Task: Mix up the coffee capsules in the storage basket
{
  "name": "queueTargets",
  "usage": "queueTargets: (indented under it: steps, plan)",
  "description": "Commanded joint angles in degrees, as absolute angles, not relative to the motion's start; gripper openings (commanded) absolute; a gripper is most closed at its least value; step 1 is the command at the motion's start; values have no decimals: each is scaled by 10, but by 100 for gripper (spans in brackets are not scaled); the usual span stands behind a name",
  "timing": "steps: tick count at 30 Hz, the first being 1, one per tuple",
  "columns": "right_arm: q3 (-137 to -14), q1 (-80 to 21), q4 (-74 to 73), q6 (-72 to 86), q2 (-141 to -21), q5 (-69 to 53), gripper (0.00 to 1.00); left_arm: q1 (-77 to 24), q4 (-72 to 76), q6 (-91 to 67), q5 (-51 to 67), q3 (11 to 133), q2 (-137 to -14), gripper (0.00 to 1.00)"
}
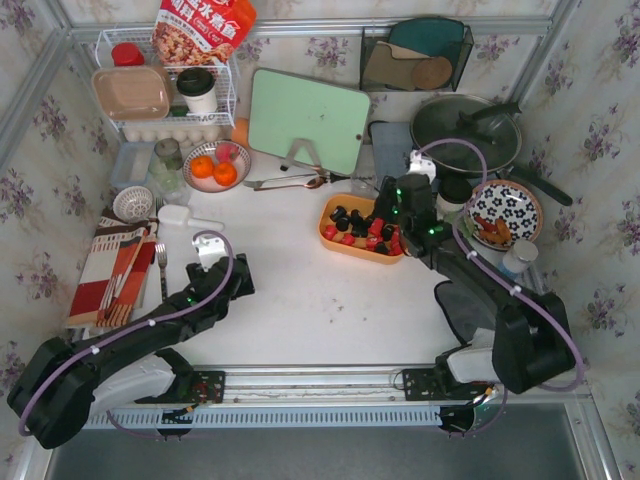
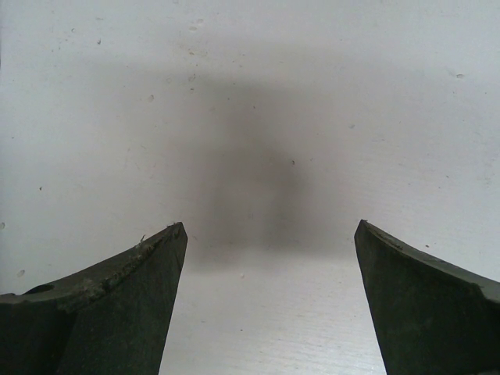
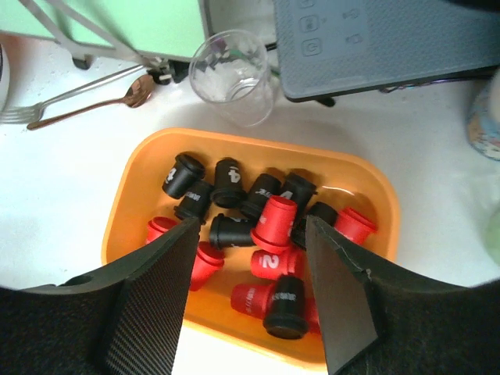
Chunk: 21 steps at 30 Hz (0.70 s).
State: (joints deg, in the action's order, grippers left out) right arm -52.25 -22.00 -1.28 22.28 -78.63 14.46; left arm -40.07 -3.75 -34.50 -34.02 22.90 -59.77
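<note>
The orange storage basket (image 1: 334, 236) sits right of the table's centre and holds several red and black coffee capsules (image 1: 362, 229). In the right wrist view the basket (image 3: 141, 180) fills the middle, with black capsules (image 3: 229, 182) at its far side and red ones (image 3: 274, 223) mixed nearer. My right gripper (image 3: 250, 223) is open just above the capsules, with nothing held. It shows in the top view at the basket's right end (image 1: 405, 215). My left gripper (image 2: 269, 226) is open and empty over bare white table, at the left in the top view (image 1: 207, 258).
A clear glass (image 3: 232, 76), a fork and spoon (image 3: 86, 98), a green cutting board (image 1: 308, 118) and a grey scale (image 3: 383, 39) lie behind the basket. A patterned plate (image 1: 505, 213) and pan (image 1: 465, 135) stand right. A bowl of oranges (image 1: 215, 167) and a striped cloth (image 1: 115, 265) lie left.
</note>
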Motion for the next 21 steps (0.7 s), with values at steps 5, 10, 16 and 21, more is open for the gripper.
queueTargets:
  steps: [5, 10, 16, 21]
  plan:
    - [-470, -220, 29, 191, -680, 264, 66, -400, -33, -343, -343, 225, -591, 91]
    - [-460, -221, 29, 170, -652, 240, 72, -400, -32, -343, -343, 225, -592, 91]
    - [-480, -219, -16, 171, -683, 176, 100, -400, -32, -343, -343, 225, -592, 91]
    - [-476, -220, -26, 146, -712, 156, 100, -399, -32, -342, -343, 225, -592, 91]
